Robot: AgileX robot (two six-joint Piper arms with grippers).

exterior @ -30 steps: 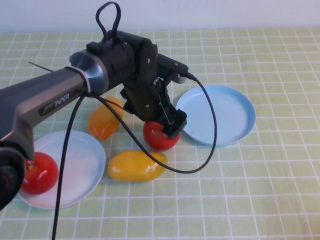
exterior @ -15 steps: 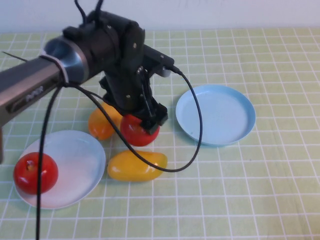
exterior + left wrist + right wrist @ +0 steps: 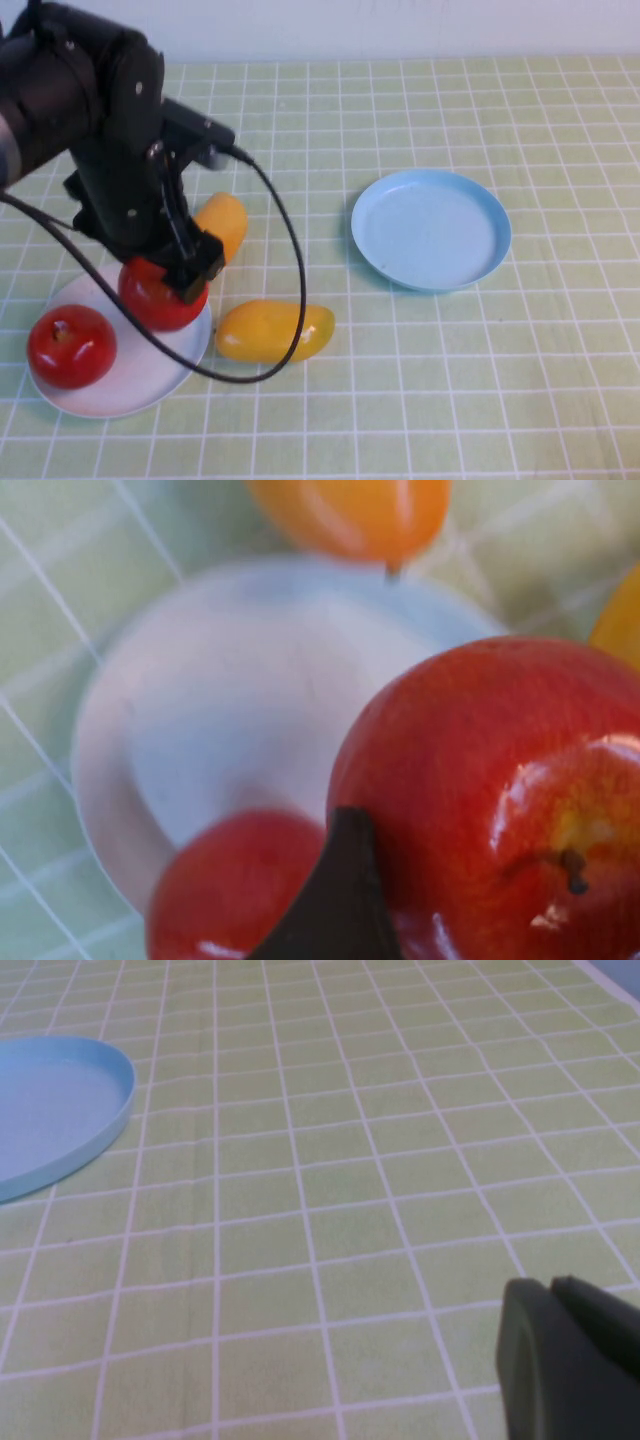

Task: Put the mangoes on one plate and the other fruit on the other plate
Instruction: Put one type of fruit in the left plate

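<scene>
The left gripper [image 3: 172, 285] is holding an apple [image 3: 160, 295] over the white plate's [image 3: 140, 385] right edge, another apple [image 3: 70, 345] is sitting on its left, two mangoes [image 3: 273, 331] are lying beside it, and the right gripper [image 3: 565, 1360] is hanging beyond the blue plate [image 3: 431, 229].

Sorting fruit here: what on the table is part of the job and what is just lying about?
Part of the job:
- left gripper, shut on a round red apple over the white plate
- second red apple, on that plate
- yellow mango
- orange-yellow mango
- light blue plate

Lying about:
- only the green checked tablecloth
- right gripper, parked
</scene>
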